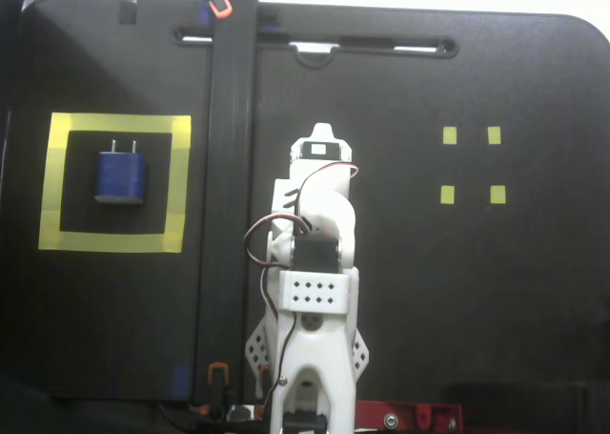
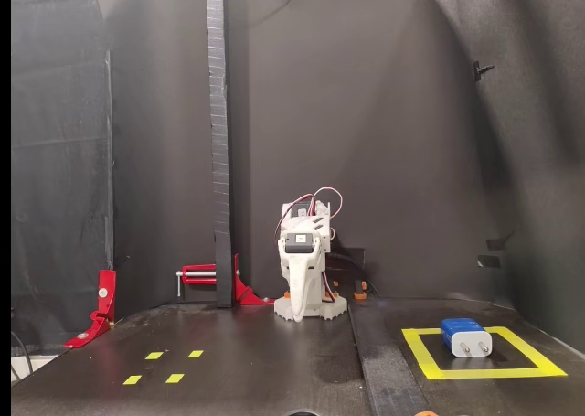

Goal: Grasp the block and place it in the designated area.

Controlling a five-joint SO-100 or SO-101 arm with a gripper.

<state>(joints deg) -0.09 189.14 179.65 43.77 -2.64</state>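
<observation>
My tool [image 1: 322,134] is resting folded over my base, gripping nothing; its opening cannot be told. The block [image 1: 120,176] is lying inside the designated area [image 1: 179,186], well apart leftward, prongs pointing up-frame.

Looks to me like robot test bench in lab or hobby workshop, not home room. I see black tabletop [image 1: 457,291] boxed in by black backdrop [image 2: 366,114], dark cloth hanging at left of front view. Red clamps [image 2: 206,274] fix gear to table edge. Black upright post [image 2: 218,142] rises beside small white arm [image 2: 306,283] with bare servo wires. Yellow tape square [image 1: 114,238] and four small yellow tape marks [image 1: 471,164] mark out positions on surface.
</observation>
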